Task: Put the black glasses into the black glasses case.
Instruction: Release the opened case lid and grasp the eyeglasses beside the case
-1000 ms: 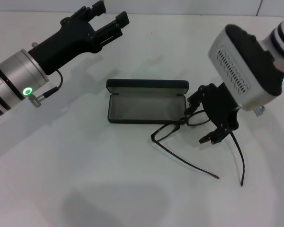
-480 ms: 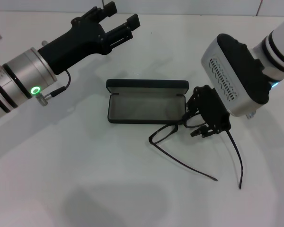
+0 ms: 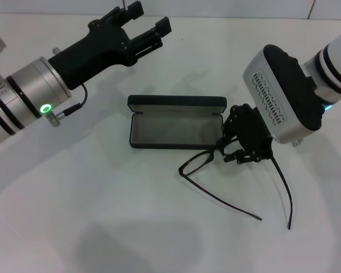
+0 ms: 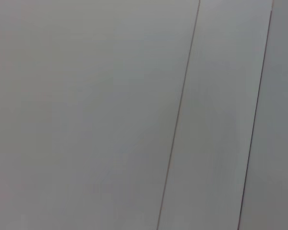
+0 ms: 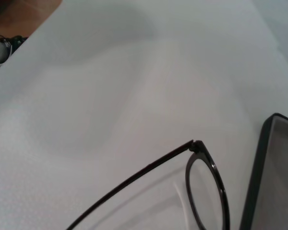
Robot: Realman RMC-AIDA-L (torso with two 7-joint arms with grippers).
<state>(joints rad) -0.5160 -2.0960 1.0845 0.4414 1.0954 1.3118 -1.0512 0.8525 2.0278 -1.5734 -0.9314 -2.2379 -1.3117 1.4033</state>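
- The black glasses case (image 3: 176, 122) lies open on the white table (image 3: 131, 216), its lid standing up along the far side and the grey-lined tray facing up with nothing in it.
- The black glasses (image 3: 216, 165) lie on the table just beside the case's near right corner, outside it, with the frame front at the case edge and both temple arms unfolded, running toward the robot and to its right.
- The right gripper (image 3: 244, 149) is down at the right-hand lens of the glasses, next to the right end of the case; its black fingers (image 3: 253, 156) sit around the frame there, but whether they are pinching it or only bracketing it cannot be told.
- In the right wrist view one oval lens of the glasses (image 5: 206, 191) and its slender temple arm show close up over the table, with the grey-lined edge of the case (image 5: 269, 177) right beside the lens.
- The left gripper (image 3: 141, 27) is held in the air beyond and to the left of the case, well apart from it, with its fingers (image 3: 153, 31) spread and nothing between them.
- The left wrist view shows only a plain pale surface crossed by two thin dark lines.
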